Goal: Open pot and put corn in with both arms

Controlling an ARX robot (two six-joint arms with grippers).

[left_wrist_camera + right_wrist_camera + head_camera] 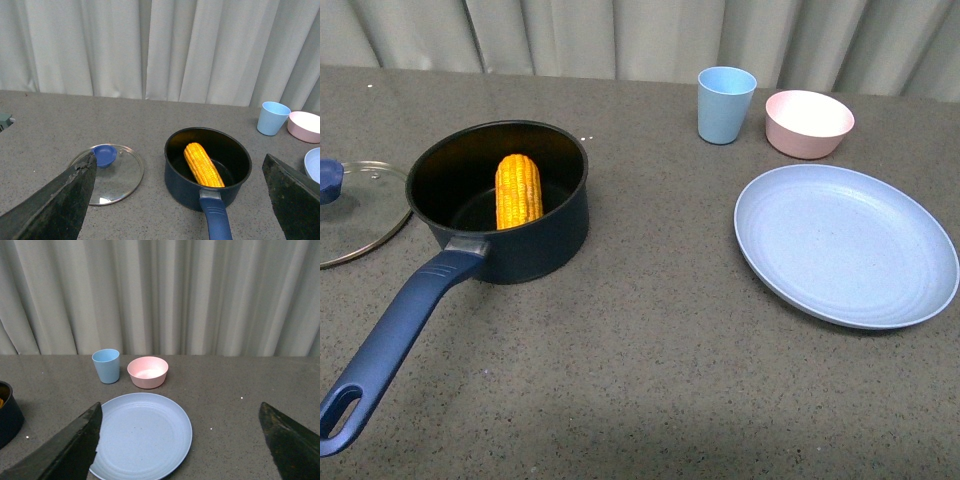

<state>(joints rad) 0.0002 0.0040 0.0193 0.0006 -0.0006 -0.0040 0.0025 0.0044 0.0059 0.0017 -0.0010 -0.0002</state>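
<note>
Looks pretty much done here. Corn [518, 190] sitting inside the pot [535, 235], leaning tip-up against the far wall of the black interior, probably because it's about as long as the pot is wide and can't lie flat. Glass lid [360, 212] with the blue knob parked flat on the surface [650, 370] just to the pot's left, near but apparently not touching, so out of the way of the opening. Long blue handle [390, 350] pointing back toward the robot, handy for steadying if needed. Off to the right and well apart from the pot: light blue plate [847, 245], blue cup [725, 104] and pink bowl [809, 123], none of them involved. Neither arm visible from the front. Left fingers [65, 200] spread wide and holding nothing, looking down at pot and lid from above. Right fingers [65, 450] likewise wide apart and empty, hanging over the plate side. Guessing both pulled back clear since nothing seems left to place.
</note>
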